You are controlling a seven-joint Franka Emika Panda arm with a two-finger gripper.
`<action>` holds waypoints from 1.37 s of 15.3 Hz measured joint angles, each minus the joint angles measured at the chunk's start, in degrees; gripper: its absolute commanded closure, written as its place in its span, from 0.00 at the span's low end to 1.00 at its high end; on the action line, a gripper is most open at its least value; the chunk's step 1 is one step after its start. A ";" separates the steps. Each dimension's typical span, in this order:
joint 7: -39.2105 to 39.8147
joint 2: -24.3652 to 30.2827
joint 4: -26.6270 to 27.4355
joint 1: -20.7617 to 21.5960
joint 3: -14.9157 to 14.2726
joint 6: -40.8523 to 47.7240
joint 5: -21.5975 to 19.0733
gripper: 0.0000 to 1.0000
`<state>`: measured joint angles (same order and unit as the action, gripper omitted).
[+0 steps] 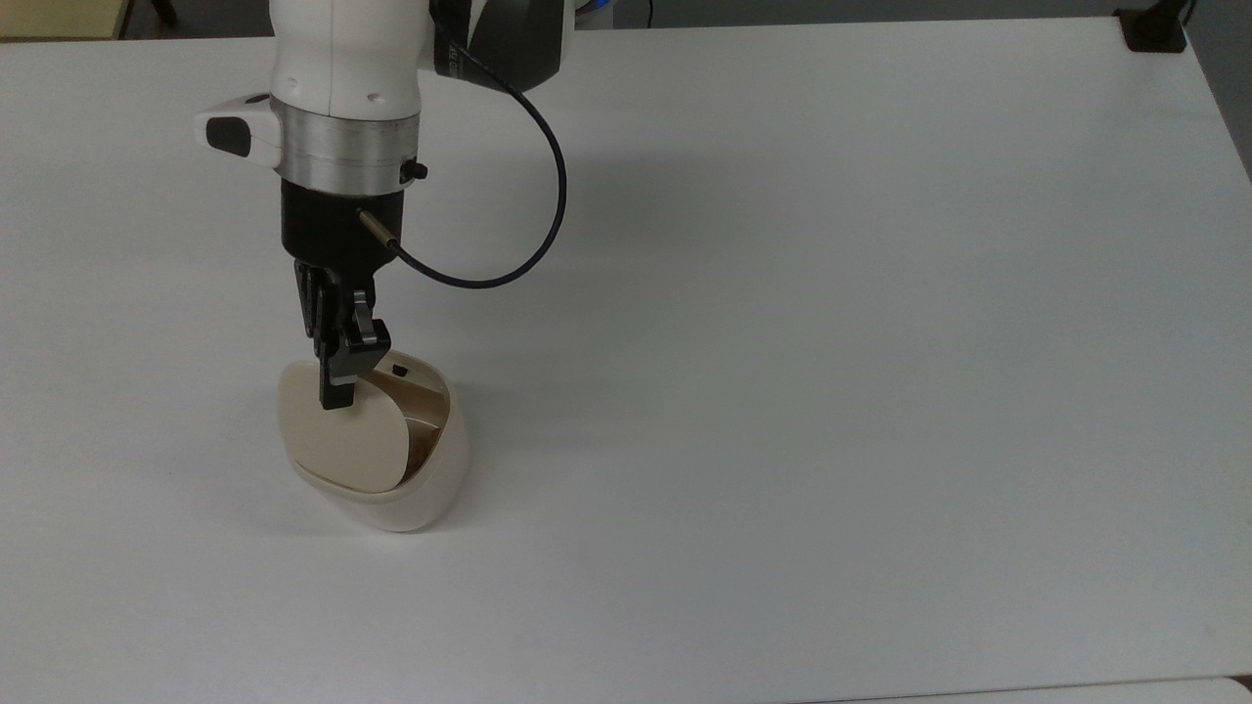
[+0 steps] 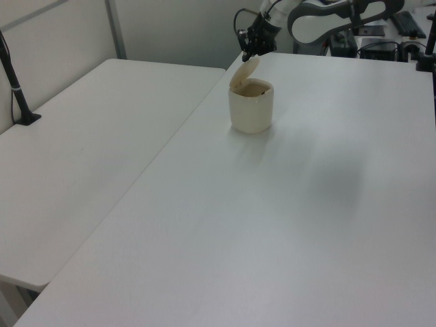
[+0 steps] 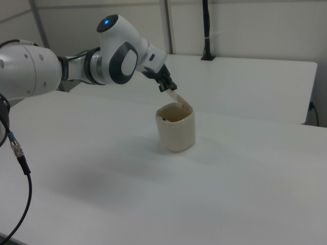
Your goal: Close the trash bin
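Half shut: lid tilted over trash bin, standing on the tabletop at the top view's left. Gripper fingers look pressed together, gripping nothing, tip on lid's outer face. Best pushed down along the hinge arc, toward black latch button, till seated.

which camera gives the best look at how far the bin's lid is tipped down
The right view: it sees the lid edge-on, slanting over the trash bin with the gripper at its raised end. The top view shows the lid's face, covering most of the opening. The left view shows it small and angled.
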<state>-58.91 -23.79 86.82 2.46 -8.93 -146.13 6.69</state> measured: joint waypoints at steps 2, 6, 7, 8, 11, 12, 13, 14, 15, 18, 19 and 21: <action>1.34 0.41 1.54 0.02 0.44 0.09 0.00 1.00; 3.72 0.42 3.91 0.03 1.59 1.19 0.01 1.00; 4.37 0.42 4.54 0.05 1.88 1.35 0.01 1.00; 4.89 0.42 5.15 0.05 2.08 1.37 0.02 1.00; 5.80 0.40 7.21 0.05 2.41 1.39 1.45 1.00; 5.84 0.40 7.59 0.05 2.61 1.38 2.12 1.00; 5.86 0.43 7.77 0.06 2.86 1.38 2.91 1.00; 5.87 0.48 7.84 0.07 3.07 1.38 3.74 1.00; 5.87 0.49 7.88 0.07 3.20 1.38 4.51 1.00; 5.89 0.51 7.92 0.07 3.24 1.38 5.36 1.00; 5.89 0.55 7.91 0.06 3.24 1.38 5.36 1.00; 5.89 1.03 7.89 -0.12 3.24 1.40 5.35 1.00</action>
<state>-53.02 -22.76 94.70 2.34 -5.68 -144.73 12.04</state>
